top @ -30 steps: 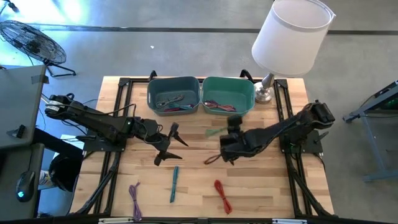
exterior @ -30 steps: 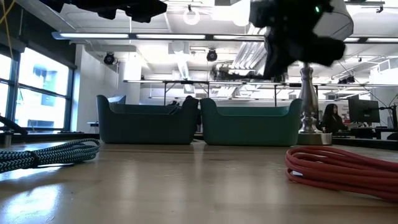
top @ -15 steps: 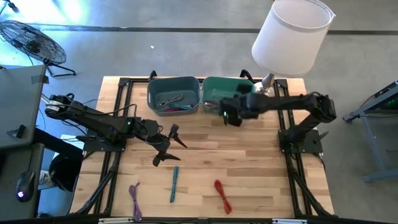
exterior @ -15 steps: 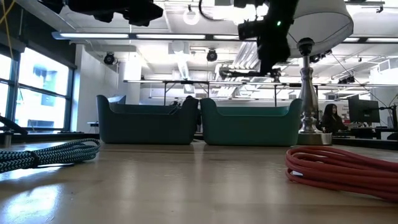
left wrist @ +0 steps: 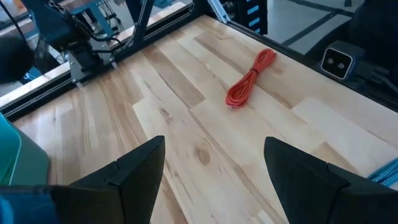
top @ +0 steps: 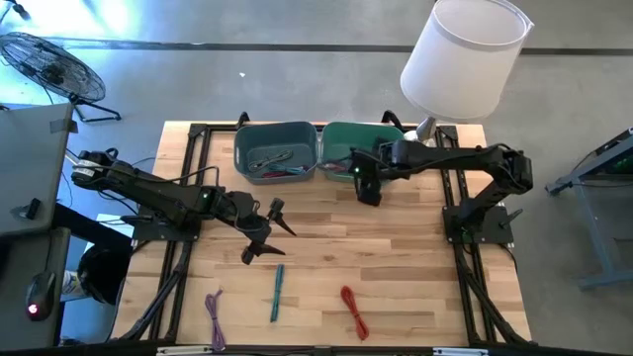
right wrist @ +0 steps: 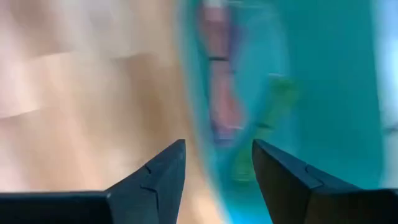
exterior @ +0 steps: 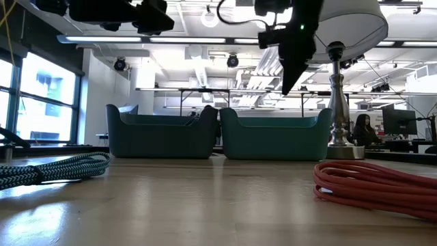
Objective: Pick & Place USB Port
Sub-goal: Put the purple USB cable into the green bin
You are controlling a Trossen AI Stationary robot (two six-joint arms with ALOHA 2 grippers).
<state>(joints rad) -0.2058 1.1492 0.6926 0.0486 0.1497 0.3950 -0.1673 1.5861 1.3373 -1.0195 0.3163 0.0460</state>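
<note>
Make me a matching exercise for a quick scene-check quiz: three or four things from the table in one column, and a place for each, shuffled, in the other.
Things:
1. red cable
2. lamp
3. purple cable
4. right gripper

Places:
A. near-left part of the table
B. beside the green bin, at the table's far right
C. near edge, right of the teal cable
D. above the wood just in front of the green bin

Pairs: 1-C, 2-B, 3-A, 4-D

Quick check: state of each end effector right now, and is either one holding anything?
Left end effector: open, holding nothing, above the wooden table.
Right end effector: open, holding nothing, at the green plastic bin.
</note>
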